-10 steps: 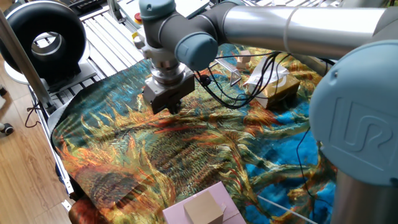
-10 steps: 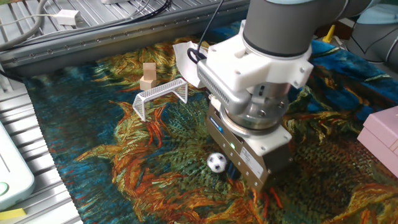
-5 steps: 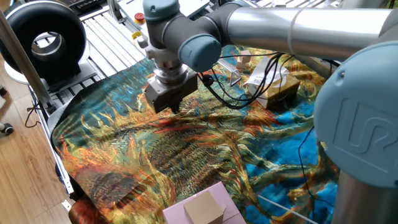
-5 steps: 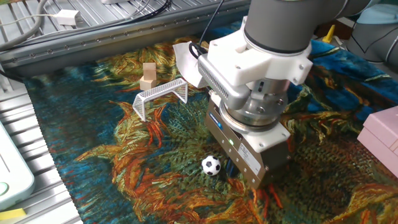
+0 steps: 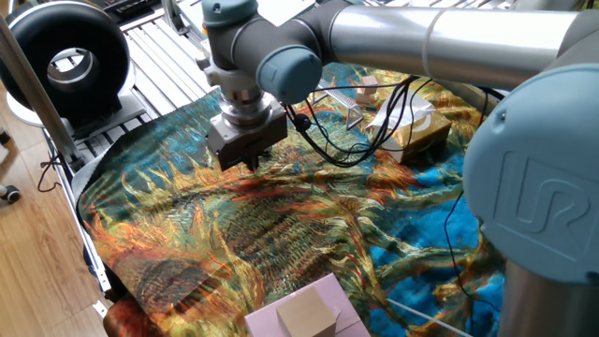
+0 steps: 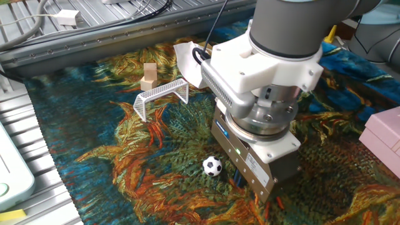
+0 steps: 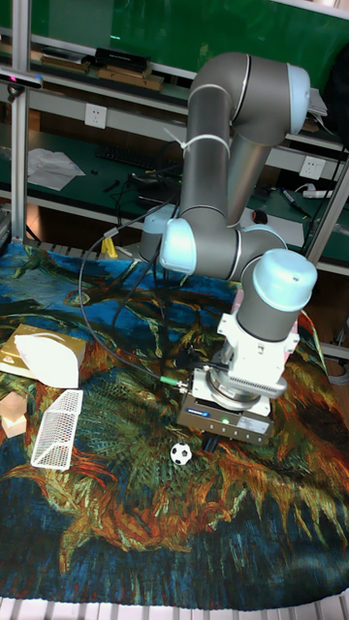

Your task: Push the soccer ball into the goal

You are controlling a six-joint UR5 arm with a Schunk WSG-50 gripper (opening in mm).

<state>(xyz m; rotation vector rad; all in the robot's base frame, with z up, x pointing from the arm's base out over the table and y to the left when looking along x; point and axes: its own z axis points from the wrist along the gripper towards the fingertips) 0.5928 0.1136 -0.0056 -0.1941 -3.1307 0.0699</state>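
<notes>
One ball (image 6: 213,166) is all I have to track, and it sits on the patterned cloth (image 6: 112,156) just beside the end effector (image 6: 250,195), on the side facing the goal (image 6: 161,98). In the tall fixed view the ball (image 7: 180,452) lies just off the lower left corner of the end effector (image 7: 207,445) body, close but with a sliver of cloth showing between them, so I read them as apart rather than touching. The fingers stand nearly closed; the wrist and body hide the tips in the other fixed view, and in one fixed view the end effector (image 5: 245,165) is seen as a dark block low over the cloth, with the ball hidden behind it.

The goal (image 7: 56,428) stands well apart from the ball, across an open stretch of cloth. Its mesh frame rests on the cloth with a small wooden block (image 6: 149,76) just behind it, and the tissue box (image 7: 41,356) lies near both. A pink box (image 6: 382,132) sits at the cloth's edge on the far side of the arm. The cloth covers the desk under all of it.
</notes>
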